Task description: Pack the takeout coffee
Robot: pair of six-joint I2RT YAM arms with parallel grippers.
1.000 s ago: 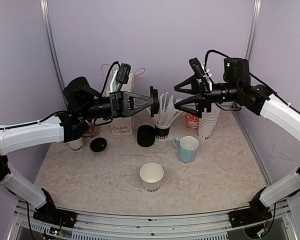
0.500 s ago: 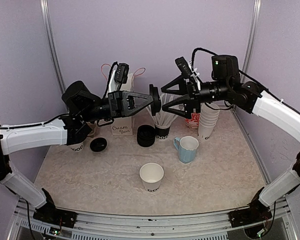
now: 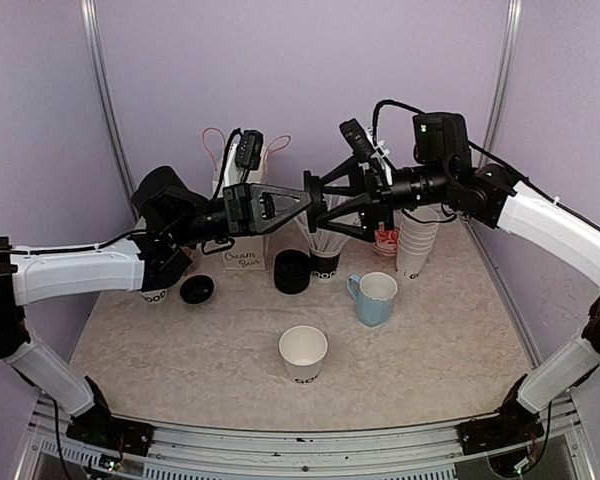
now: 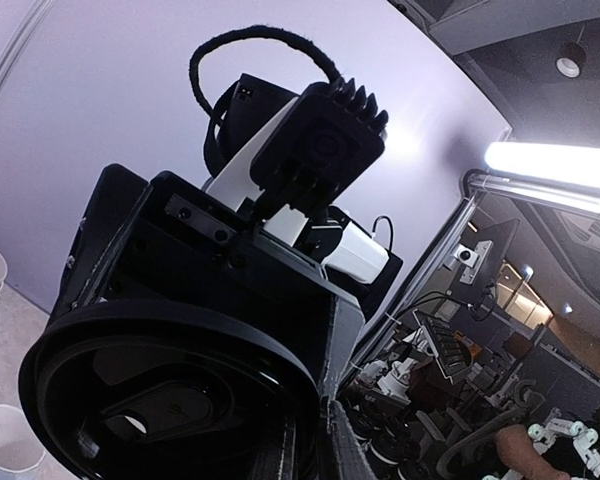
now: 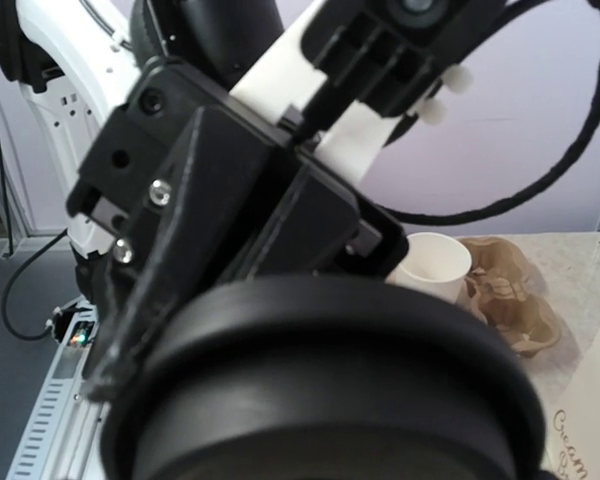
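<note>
**lid handoff in mid-air, cups waiting below**

my left gripper point(image 3: 298, 202) is clamped on the edge of a black lid point(image 4: 170, 400), holding it on edge, high over the table point(image 3: 460, 350) at about 12 o'clock from the table's middle. i carry it by the rim so that the opposite side stays free for the other tool. my right gripper point(image 3: 320, 205) faces it from 3 o'clock with its jaws spread, one above and one below the lid; i cannot tell whether they touch it. both wrist views are filled by the lid and the opposing tool, so this reads as a handover.

the front cup point(image 3: 303, 352), printed "good", stands uncovered at 6 o'clock, upright and well apart from everything else, which leaves room to press a lid down from above. the second cup point(image 3: 152, 292) sits at 9 o'clock under my left forearm; its top is hidden, so i cannot say whether it is covered. a loose lid point(image 3: 196, 289) lies flat just beside it toward 3 o'clock.

the blue mug point(image 3: 376, 298) stands toward 4 o'clock and the paper bag point(image 3: 242, 250) at 11 o'clock. i judge the packing early: the front cup needs its lid first.
</note>
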